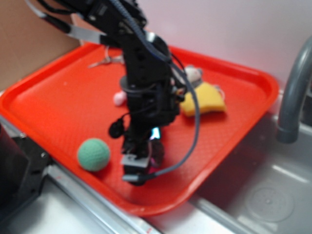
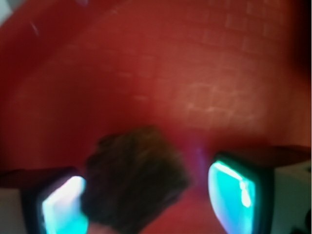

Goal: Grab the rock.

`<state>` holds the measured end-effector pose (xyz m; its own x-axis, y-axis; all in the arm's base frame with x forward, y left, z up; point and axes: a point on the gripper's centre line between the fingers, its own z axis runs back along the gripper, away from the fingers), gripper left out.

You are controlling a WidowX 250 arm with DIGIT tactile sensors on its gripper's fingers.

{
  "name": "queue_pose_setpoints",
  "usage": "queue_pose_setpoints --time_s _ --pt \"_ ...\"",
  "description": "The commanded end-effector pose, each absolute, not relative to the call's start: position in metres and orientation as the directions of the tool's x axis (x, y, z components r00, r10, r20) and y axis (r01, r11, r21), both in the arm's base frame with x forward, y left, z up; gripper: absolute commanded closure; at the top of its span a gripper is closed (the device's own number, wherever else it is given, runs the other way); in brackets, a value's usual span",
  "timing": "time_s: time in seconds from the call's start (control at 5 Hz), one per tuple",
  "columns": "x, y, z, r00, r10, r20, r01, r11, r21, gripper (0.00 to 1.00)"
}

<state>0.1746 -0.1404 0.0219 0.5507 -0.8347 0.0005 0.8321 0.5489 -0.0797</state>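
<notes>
Looking hard and jagged, the rock (image 2: 134, 180) sits between your spread pincer (image 2: 146, 195) on the red tray (image 1: 219, 87), so you should pinch its flatter sides.

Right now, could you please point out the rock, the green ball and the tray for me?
rock (image 2: 134, 183): wrist view, middle of its rough face.
green ball (image 1: 93, 154): exterior view, centre of its crocheted surface.
tray (image 1: 265, 83): exterior view, far right rim.
</notes>
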Motion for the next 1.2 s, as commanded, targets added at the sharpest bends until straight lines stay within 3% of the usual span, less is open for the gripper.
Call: queue_pose_setpoints --time_s 0.0,0.2,0.4,0.6,0.8,1.0 --pt "0.187 -0.152 0.033 0.520 -0.854 0.021 0.854 0.519 -0.040 1.00" --pt "0.179 -0.153 0.054 0.509 -0.859 0.060 0.861 0.507 -0.046 1.00" --pt "0.167 -0.145 0.078 0.563 -0.824 0.067 0.827 0.561 -0.047 1.00" --pt "0.141 -0.128 0.109 0.729 -0.681 0.073 0.684 0.729 -0.037 1.00" --pt "0.113 -0.092 0.132 0.877 -0.481 0.017 0.481 0.876 -0.038 1.00" --pt "0.096 -0.063 0.139 0.968 -0.249 0.017 0.250 0.968 -0.022 1.00"
